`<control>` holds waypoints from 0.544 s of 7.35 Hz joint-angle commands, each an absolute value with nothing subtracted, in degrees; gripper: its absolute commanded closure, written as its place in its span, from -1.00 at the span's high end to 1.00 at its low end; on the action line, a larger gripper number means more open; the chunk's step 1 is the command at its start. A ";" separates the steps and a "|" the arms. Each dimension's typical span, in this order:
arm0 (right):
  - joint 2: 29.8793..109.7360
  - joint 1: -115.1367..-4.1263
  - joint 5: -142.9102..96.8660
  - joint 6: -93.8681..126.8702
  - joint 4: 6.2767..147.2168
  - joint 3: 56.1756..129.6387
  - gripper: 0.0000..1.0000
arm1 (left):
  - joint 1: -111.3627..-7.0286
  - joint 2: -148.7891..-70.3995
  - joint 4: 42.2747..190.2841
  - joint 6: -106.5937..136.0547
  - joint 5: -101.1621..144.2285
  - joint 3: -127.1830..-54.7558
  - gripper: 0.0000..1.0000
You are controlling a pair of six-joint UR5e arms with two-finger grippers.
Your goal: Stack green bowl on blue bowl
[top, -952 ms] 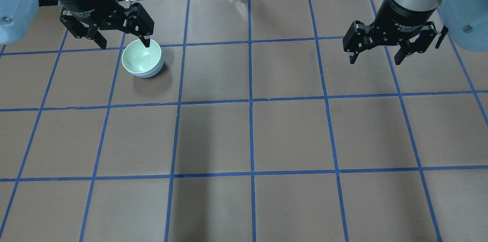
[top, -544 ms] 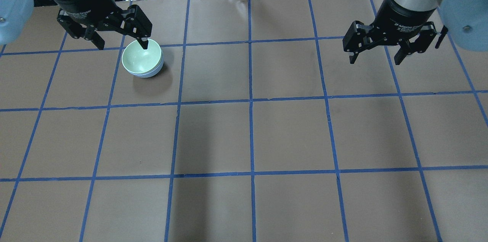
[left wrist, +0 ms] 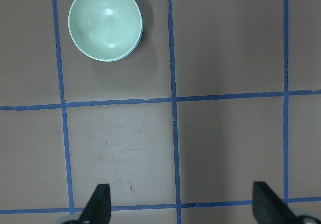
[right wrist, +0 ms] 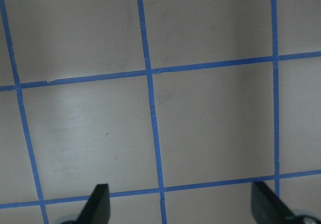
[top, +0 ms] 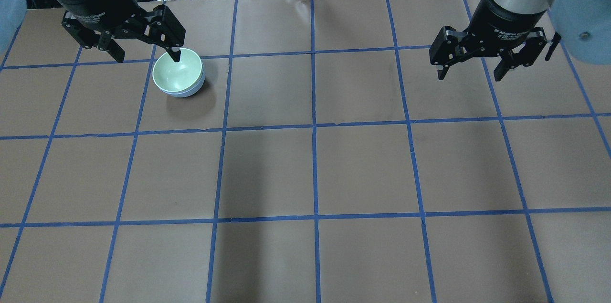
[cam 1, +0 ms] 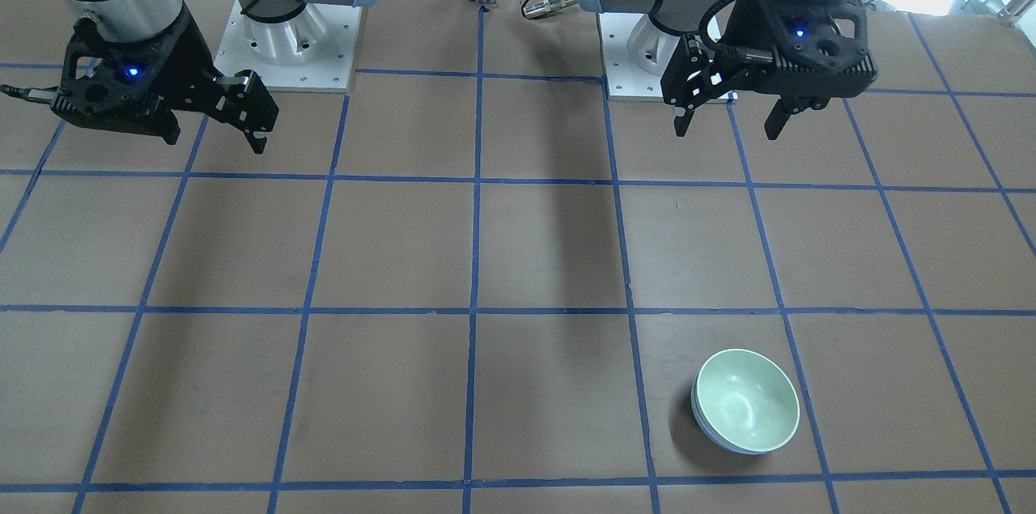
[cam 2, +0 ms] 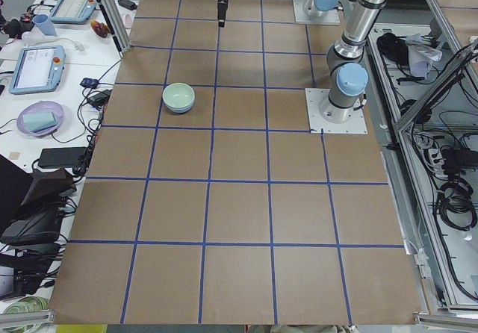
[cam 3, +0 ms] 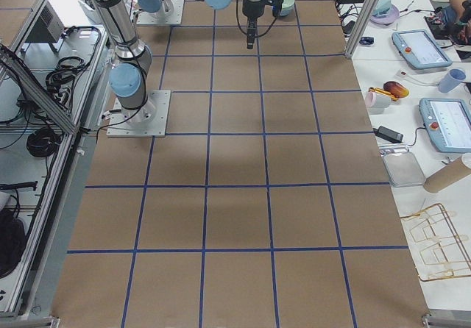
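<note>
glossy rnd green bowl (top: 176, 71) in blue bowl (top: 186, 94); left gripper (top: 147, 57), right gripper (top: 470, 76) spread, empty.

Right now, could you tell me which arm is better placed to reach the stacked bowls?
Probably left: the left gripper hangs open near the green bowl, nested in the blue bowl; the right gripper is far across.

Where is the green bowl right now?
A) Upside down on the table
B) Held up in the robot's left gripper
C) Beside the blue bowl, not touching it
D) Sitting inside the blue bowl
D: the green bowl sits nested in the blue bowl, whose edge peeks out beneath it, while the left gripper is open and holds nothing.
</note>
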State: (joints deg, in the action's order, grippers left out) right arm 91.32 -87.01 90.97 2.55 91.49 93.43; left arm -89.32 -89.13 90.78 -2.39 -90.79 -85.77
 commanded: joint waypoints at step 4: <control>91.32 -87.01 90.97 2.55 91.49 93.43 1.00 | -88.95 -89.21 91.67 -2.46 -90.70 -85.96 1.00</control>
